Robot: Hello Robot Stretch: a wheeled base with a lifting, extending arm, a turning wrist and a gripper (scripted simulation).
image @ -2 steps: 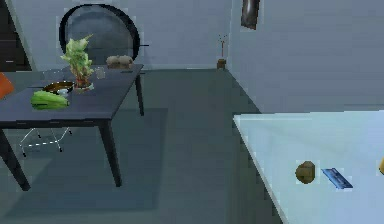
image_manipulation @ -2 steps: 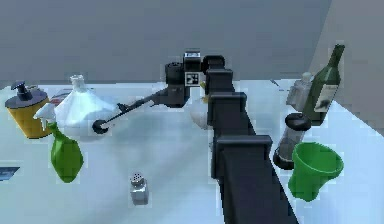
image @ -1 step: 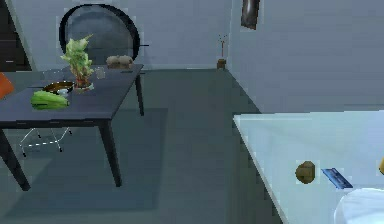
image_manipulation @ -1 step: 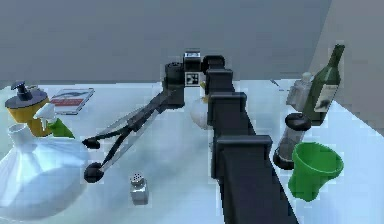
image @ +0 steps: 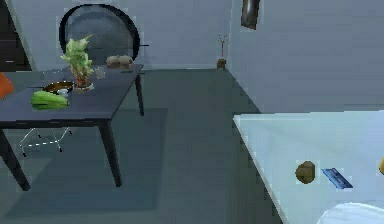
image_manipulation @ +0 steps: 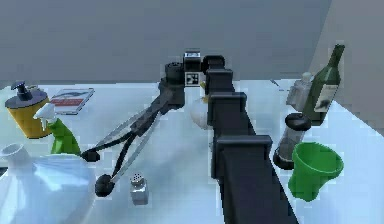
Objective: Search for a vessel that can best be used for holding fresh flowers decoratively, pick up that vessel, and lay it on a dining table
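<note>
Since the white, round-bellied vessel with a flared neck at the arm side view's lower left looks the likeliest flower holder on the pale countertop, the step in hand is judged to be the grasp. The gripper slants its two thin fingers down toward that vessel's shoulder. Whether the tips touch it cannot be told, nor whether the gripper has hold of anything. A small clear shaker with a grey cap stands just beside the lower fingertip and a green spray bottle near the upper one, so the robot would do well to keep its approach narrow and lift straight up before turning away. The smooth, wide belly may slip, so a hold at the neck looks safer. The dark rectangular dining table stands across the floor at the forward view's left, bearing a potted plant, so a bare spot must be chosen
</note>
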